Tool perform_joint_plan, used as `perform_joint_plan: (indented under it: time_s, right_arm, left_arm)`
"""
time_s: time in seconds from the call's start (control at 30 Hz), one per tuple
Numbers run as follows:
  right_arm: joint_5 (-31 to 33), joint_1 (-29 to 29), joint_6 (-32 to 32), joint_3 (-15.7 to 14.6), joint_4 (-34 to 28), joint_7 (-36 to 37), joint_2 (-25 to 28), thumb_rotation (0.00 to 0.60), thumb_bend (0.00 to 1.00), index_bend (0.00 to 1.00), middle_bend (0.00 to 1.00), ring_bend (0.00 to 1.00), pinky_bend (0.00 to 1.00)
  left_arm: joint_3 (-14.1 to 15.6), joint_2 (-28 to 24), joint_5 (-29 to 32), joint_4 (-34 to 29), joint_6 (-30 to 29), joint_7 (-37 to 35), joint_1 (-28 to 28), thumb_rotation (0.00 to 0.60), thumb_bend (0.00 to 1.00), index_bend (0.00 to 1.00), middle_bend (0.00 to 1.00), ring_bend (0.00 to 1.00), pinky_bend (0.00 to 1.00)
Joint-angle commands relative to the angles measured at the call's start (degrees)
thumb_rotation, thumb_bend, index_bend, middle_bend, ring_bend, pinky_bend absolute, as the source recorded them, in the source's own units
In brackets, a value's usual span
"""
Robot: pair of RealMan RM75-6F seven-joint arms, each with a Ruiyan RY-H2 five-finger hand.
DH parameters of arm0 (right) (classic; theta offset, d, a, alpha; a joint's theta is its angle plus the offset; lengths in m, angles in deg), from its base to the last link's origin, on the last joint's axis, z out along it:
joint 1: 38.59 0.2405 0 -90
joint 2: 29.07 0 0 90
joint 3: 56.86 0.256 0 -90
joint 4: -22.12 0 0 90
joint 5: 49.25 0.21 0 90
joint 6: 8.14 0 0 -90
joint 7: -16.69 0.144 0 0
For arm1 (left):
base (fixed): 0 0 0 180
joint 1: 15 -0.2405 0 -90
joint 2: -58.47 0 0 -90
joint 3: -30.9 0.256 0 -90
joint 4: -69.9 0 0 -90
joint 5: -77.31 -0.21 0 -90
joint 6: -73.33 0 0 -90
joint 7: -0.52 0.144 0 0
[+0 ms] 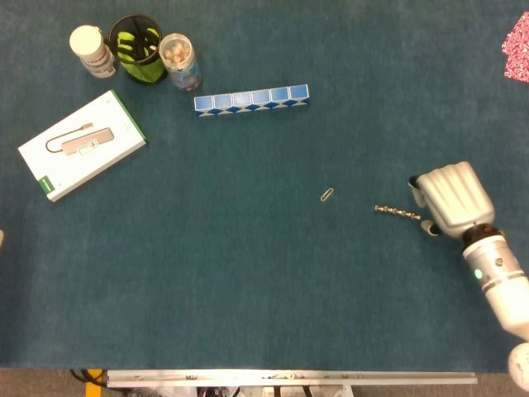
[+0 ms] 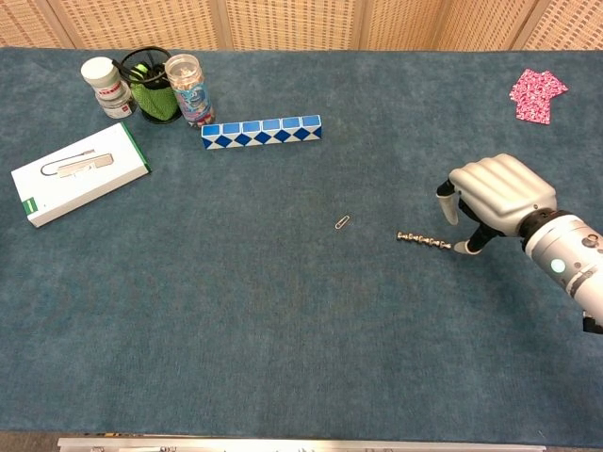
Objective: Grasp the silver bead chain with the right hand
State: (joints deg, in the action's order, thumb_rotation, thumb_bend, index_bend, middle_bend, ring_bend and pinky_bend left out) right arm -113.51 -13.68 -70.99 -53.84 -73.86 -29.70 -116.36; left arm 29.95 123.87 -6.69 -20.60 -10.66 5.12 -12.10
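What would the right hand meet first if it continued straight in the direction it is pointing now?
Most likely the silver bead chain. The right hand points toward the table's middle, and the chain's near end lies just before its fingertips. Beyond it lies the paper clip. Height above the cloth is unclear.

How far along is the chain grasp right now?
Done: the right hand is at the right end of the silver bead chain, fingers apart and curved down. In hand: one fingertip sits at the chain's end, though contact is unclear; the chain lies flat on the table. Left: closing on the chain and lifting it.
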Motion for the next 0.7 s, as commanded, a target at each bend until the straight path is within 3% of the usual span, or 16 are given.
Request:
perform_joint_plan:
  time_s: [0.03,0.37,0.7]
  right_arm:
    - [1.78,0.81,-0.31,0.08,0.38,-1.40,-1.34,0.600,0.07,0.67,0.96,1.00,1.00]
    - [6.77,2.87,-0.31,0.54,2.37,-4.49,-4.10,0.600,0.07,0.67,0.96,1.00,1.00]
    - [11.65,5.41,2.13,1.11,2.18,-4.44,-4.21,0.600,0.22,0.67,0.96,1.00,1.00]
  left_arm:
    - [-0.03,-0.03,0.01,0.13,-0.01,-0.10,0.01,0.600,0.24,0.02,0.08,0.09,0.04]
    - [-0.19,0.25,0.20,0.87,0.12,-0.79,0.09,0.600,0.24,0.02,0.08,0.09,0.04]
    - [-0.28,0.13,0.32,1.56,-0.24,-1.68,-0.14,0.600,0.24,0.02,0.08,0.09,0.04]
